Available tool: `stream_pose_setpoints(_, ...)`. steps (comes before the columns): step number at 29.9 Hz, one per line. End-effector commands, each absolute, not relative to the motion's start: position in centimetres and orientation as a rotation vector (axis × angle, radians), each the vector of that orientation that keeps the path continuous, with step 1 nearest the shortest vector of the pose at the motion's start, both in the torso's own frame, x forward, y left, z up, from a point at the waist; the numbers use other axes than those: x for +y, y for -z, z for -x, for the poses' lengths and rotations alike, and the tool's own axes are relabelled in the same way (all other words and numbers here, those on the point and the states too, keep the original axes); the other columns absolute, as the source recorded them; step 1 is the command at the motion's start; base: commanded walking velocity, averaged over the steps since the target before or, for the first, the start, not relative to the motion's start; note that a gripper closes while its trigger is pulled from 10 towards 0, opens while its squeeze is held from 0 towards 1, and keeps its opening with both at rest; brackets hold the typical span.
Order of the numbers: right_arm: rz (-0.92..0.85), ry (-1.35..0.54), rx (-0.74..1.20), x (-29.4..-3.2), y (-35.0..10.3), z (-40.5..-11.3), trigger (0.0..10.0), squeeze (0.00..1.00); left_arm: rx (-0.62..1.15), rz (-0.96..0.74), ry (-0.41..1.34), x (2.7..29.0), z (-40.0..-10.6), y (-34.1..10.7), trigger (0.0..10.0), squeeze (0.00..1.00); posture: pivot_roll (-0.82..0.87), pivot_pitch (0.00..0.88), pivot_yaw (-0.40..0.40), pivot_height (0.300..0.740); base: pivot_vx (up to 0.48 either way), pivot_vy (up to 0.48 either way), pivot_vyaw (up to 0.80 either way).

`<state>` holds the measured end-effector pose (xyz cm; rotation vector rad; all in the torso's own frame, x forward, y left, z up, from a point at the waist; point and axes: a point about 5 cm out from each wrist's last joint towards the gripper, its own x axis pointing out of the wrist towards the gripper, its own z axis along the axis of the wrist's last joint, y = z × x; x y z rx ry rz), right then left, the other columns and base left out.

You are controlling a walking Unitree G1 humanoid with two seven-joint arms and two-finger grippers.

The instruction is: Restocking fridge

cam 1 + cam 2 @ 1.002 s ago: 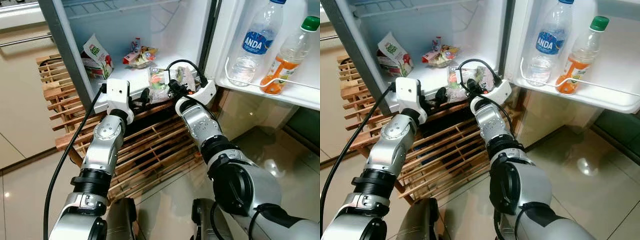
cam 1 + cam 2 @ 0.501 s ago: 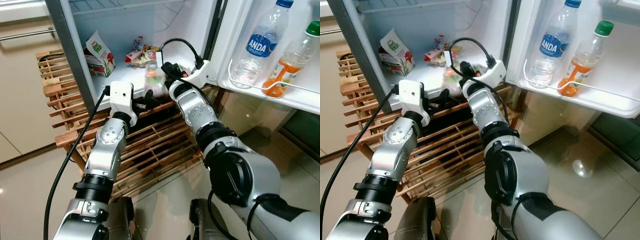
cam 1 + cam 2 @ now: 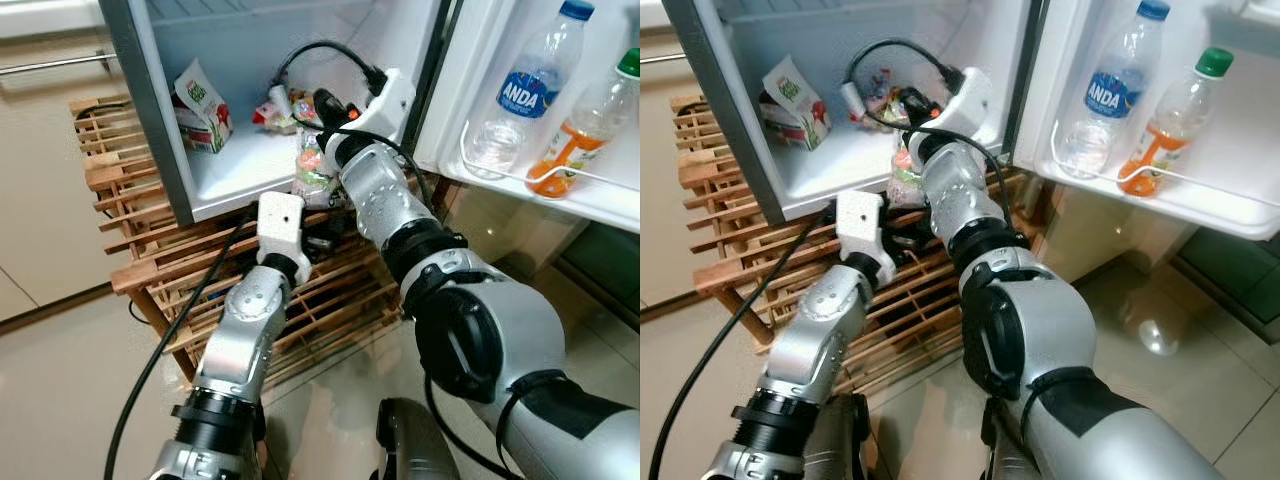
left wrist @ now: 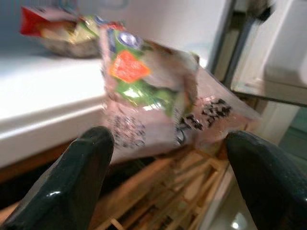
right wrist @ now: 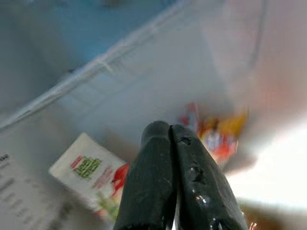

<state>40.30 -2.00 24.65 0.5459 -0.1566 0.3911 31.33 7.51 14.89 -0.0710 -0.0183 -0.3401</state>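
Black fingers of right claw pressed together, empty, inside fridge. Left claw spread wide before food packet, not touching.

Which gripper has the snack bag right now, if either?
Neither gripper has the snack bag; the left gripper is open below it.

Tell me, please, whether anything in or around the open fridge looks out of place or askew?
Yes. The clear snack bag hangs over the front edge of the fridge shelf, not resting flat. The juice carton at the back leans tilted. The left gripper is open below the bag.
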Motion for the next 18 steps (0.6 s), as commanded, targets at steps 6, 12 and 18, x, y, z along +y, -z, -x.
stream_pose_setpoints(6, -0.465, -0.29, -0.265, -3.3, -22.1, -38.2, 10.0, 0.0, 0.006, 0.06, 0.36, 7.2, -31.0, -14.6, 10.0, 0.0, -0.01, 0.0, -0.03, 0.596, 0.0, 0.0, 0.0)
stream_pose_setpoints(12, -0.502, -0.244, -0.122, -4.5, -17.3, -36.4, 10.0, 0.0, 0.007, -0.043, 0.37, 7.3, -31.1, -14.4, 10.0, 0.0, -0.01, 0.0, -0.021, 0.596, 0.0, 0.0, 0.0)
stream_pose_setpoints(18, -0.612, -0.17, 0.17, -6.6, -11.5, -35.1, 10.0, 0.0, 0.118, -0.137, 0.272, 9.9, -31.7, -12.5, 10.0, 0.0, -0.01, 0.0, -0.009, 0.596, 0.0, 0.0, 0.0)
